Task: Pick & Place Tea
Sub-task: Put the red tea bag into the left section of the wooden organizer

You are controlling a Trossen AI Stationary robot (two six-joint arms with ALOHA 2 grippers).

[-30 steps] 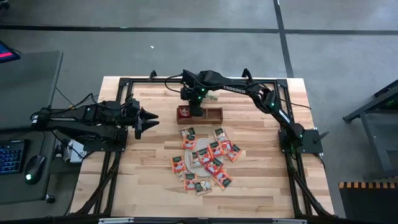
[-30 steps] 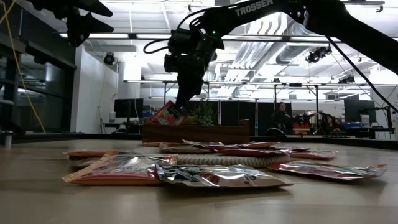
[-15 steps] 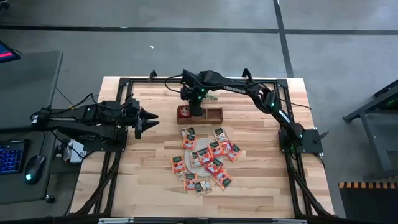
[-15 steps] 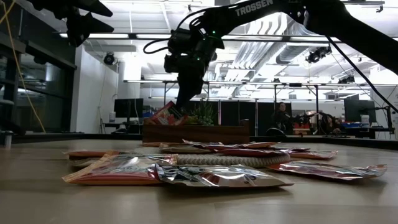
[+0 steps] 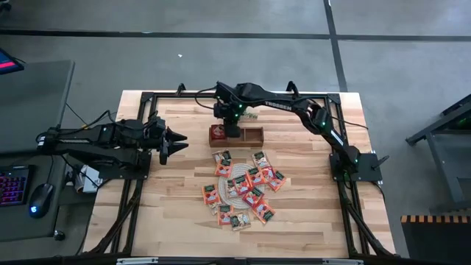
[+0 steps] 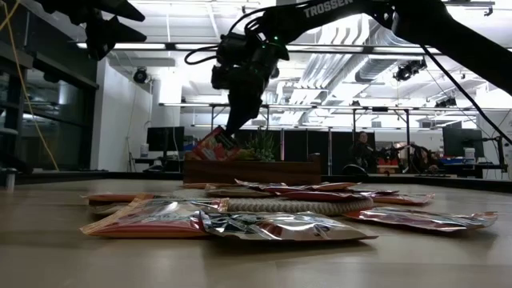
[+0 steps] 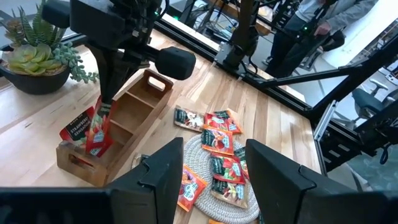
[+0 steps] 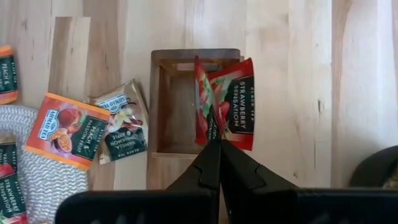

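My right gripper [image 5: 225, 131] hangs over the left end compartment of the brown wooden tray [image 5: 251, 135] and is shut on a red tea sachet [image 7: 99, 129]. A second red sachet [image 7: 76, 128] leans in that same compartment. Several more orange-red and a few paler sachets [image 5: 246, 184] lie on and around the round woven mat [image 5: 237, 188] nearer the table's front. My left gripper [image 5: 174, 141] waits open and empty by the table's left edge, raised above the table. My right gripper [image 8: 214, 144] pinches the red sachet by its upper edge [image 8: 208, 127] between its two shut fingers, coming from above and pointing down. The sachet hangs below the fingers, a little tilted [image 6: 210, 146], with its lower end down inside the tray's end compartment [image 7: 93, 149].
A potted succulent [image 7: 34, 62] stands just behind the tray at the far side. The tray's other two compartments [image 7: 140, 102] hold nothing. Black frame rails run along the table's edges. Bare wood lies left of the mat and along the near edge.
My right gripper has risen very slightly over the tray's end compartment, and the pinched sachet has gone up with it. The left arm has kept still.
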